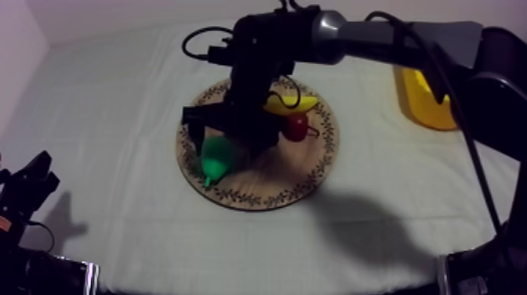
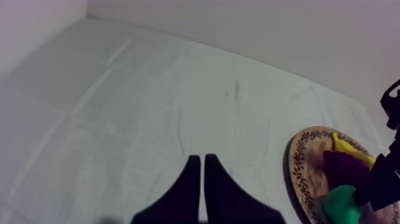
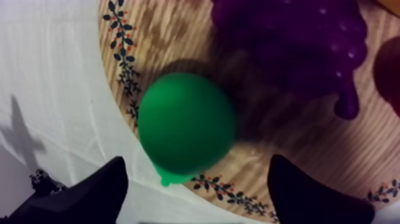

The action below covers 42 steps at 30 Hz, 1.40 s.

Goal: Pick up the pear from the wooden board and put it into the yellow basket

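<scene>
Wide-spread black fingers of right gripper (image 3: 197,162) nearest the lens, one at each side of green pear (image 3: 186,122), nothing clamped between them. Pear straight below that opening, lying on wooden board (image 3: 178,36) close to the patterned rim.

From above: pear at about 8 o'clock on the board, long axis running roughly 1 o'clock to 7 o'clock, stem end toward the rim at 7 o'clock. Fat round body facing up at the wrist camera, so probably a plain descent and squeeze across the widest part, fingers already astride.

Left gripper (image 2: 199,158) low at the table's 8 o'clock edge, fingers pressed together into a narrow wedge, well apart from the board. Right arm clearly the nearer one, reaching in from 2 o'clock.

Sharing the board: banana (image 1: 294,102) toward 12 o'clock, small red fruit (image 1: 296,125) just beneath it, purple grapes (image 3: 291,42) beside the pear near the centre, close but apparently not touching.

Yellow basket (image 1: 427,102) at 2 o'clock from the board, well apart, partly hidden behind the right arm. Contents impossible to judge; no fruit visible in the exposed part.
</scene>
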Tool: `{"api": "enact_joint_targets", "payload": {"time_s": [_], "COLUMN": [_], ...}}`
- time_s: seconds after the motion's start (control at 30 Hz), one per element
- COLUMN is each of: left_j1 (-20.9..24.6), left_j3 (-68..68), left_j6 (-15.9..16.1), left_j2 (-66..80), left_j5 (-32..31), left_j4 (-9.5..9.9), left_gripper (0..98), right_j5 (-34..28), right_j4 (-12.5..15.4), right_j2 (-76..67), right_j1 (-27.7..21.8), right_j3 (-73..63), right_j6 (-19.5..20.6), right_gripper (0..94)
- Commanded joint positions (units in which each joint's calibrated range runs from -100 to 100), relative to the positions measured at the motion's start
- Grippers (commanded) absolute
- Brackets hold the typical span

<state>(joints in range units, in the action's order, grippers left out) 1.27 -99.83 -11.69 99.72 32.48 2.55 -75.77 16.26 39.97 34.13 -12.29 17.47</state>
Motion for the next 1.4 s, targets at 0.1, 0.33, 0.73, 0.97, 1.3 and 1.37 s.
{"api": "enact_joint_targets", "payload": {"time_s": [0.1,0.33,0.73,0.97,1.3,1.37], "left_j1": [0.0,0.0,0.0,0.0,0.0,0.0], "left_j3": [0.1,0.1,0.1,0.1,0.1,0.1], "left_j6": [0.0,0.0,0.0,0.0,0.0,0.0], "left_j2": [0.0,0.0,0.0,0.0,0.0,0.0], "left_j5": [0.0,0.0,0.0,0.0,0.0,0.0], "left_j4": [0.01,0.01,0.01,0.01,0.01,0.01], "left_gripper": [0.1,0.1,0.1,0.1,0.1,0.1], "right_j5": [1.3,2.6,2.1,0.9,-0.5,-0.7], "right_j4": [-0.2,-0.6,-1.2,-1.0,-1.6,-1.6], "right_j2": [1.9,4.5,7.5,8.4,6.9,4.7], "right_j1": [0.4,0.9,0.6,0.4,-0.2,-0.7], "right_j3": [-1.3,-3.2,-6.7,-7.6,-6.5,-5.0], "right_j6": [0.4,1.1,1.5,1.0,0.3,-0.3], "right_gripper": [87.8,86.3,70.6,52.0,40.9,41.6]}}
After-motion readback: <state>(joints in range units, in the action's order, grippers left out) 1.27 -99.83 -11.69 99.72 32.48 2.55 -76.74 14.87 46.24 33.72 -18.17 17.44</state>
